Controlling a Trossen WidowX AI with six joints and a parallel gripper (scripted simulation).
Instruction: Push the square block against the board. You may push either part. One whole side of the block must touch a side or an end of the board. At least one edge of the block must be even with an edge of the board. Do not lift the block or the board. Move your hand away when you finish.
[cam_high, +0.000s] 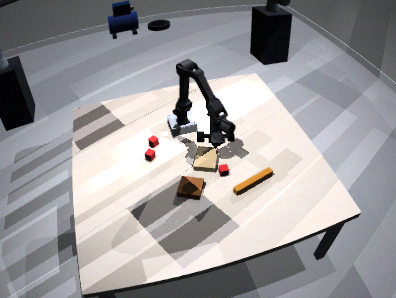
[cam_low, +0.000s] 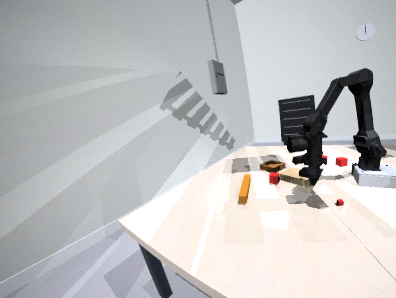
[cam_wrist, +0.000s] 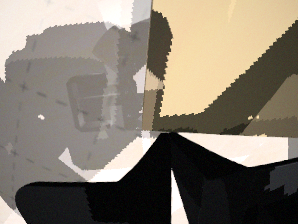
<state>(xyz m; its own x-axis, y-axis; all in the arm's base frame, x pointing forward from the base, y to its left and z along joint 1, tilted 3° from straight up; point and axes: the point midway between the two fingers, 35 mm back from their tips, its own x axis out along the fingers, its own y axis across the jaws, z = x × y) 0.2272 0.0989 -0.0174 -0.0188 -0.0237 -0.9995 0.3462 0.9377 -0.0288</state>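
Observation:
A flat brown square block lies on the table. A flat light-tan piece lies between it and the arm, with a gap between the two. A long narrow orange bar lies apart from both. My gripper is shut and empty, pointing down beside the arm-side edge of the tan piece. In the wrist view the fingertips show right at that edge, near a corner; whether they touch it I cannot tell.
A red cube lies beside the tan piece, on the orange bar's side. Two more red cubes, one and another, lie off to the left in the top view. A small red cube shows low in the exterior view.

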